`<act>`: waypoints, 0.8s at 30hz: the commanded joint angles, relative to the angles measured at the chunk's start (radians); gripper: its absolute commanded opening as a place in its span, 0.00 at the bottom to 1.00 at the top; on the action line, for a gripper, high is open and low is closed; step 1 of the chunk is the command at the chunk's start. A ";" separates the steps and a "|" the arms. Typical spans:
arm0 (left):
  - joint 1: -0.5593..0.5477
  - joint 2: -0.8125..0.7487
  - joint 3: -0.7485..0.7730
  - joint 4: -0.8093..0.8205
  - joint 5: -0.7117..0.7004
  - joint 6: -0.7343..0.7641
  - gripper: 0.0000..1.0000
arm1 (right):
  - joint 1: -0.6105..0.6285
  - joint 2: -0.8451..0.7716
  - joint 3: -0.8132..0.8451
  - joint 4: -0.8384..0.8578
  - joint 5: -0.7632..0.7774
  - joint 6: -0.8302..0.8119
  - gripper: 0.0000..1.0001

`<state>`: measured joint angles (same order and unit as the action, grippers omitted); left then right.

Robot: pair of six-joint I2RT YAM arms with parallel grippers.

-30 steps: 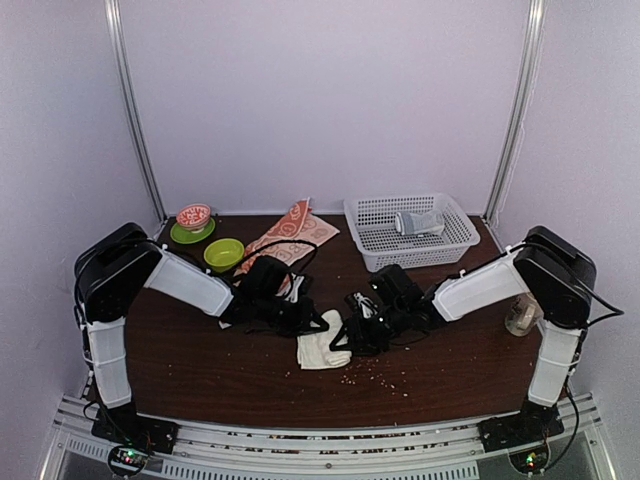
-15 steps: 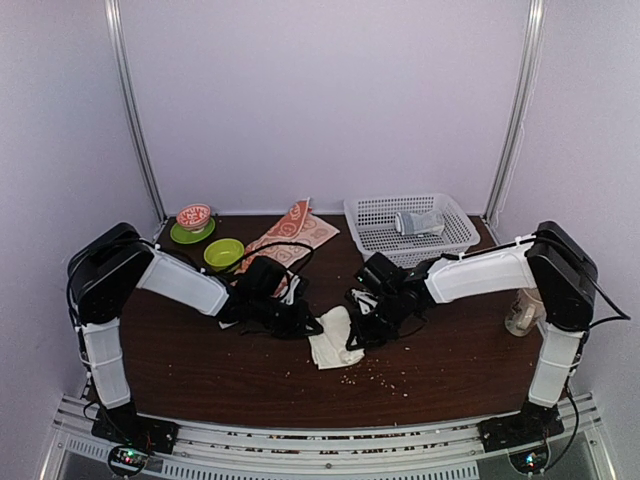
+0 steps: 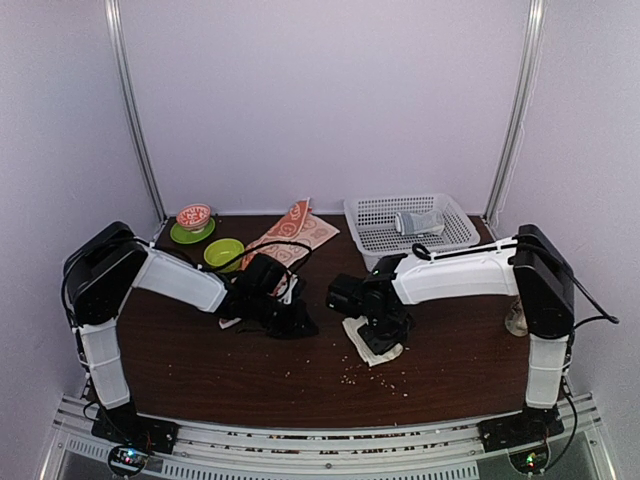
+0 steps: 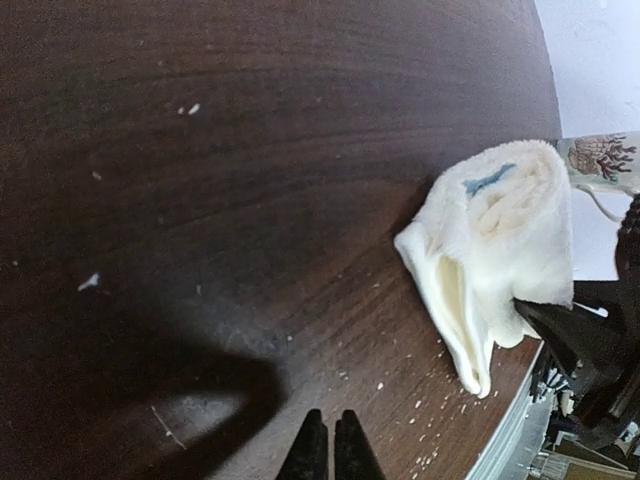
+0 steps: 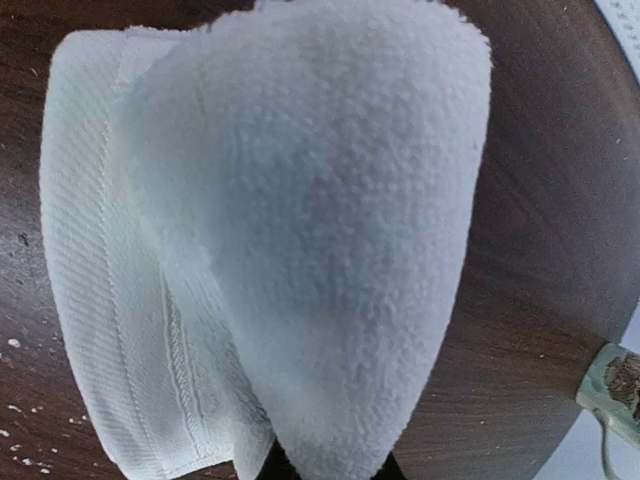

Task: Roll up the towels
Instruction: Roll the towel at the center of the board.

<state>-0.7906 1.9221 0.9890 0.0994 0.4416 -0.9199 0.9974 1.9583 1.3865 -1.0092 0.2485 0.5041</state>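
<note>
Right gripper (image 3: 377, 333) is closed on the cream towel (image 4: 500, 235), which is partly rolled; left gripper (image 4: 325, 452) is shut and empty. The orange-red towel (image 3: 298, 231) is not yet rolled.

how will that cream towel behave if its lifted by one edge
Probably floppy: the cream towel sags in loose folds, so it would likely droop and unfold. Its fuzzy terry pile looks grippy, so slipping seems unlikely. Pushed, it would probably bunch up, not roll.
</note>
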 commanded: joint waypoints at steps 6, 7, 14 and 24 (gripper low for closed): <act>0.008 -0.035 0.051 0.062 -0.001 0.005 0.05 | 0.103 0.167 0.163 -0.262 0.377 0.068 0.00; 0.008 -0.034 0.045 0.089 0.006 -0.004 0.05 | 0.110 0.166 0.161 -0.253 0.382 0.077 0.00; 0.007 0.050 0.057 0.328 0.128 -0.136 0.05 | 0.113 0.106 0.065 -0.085 0.331 0.099 0.00; -0.041 0.161 0.128 0.431 0.218 -0.204 0.04 | 0.112 0.082 0.036 -0.015 0.298 0.083 0.00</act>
<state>-0.8036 2.0525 1.0626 0.4412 0.6048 -1.0985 1.1122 2.0644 1.4349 -1.0775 0.5583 0.5823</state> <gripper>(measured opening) 0.046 0.108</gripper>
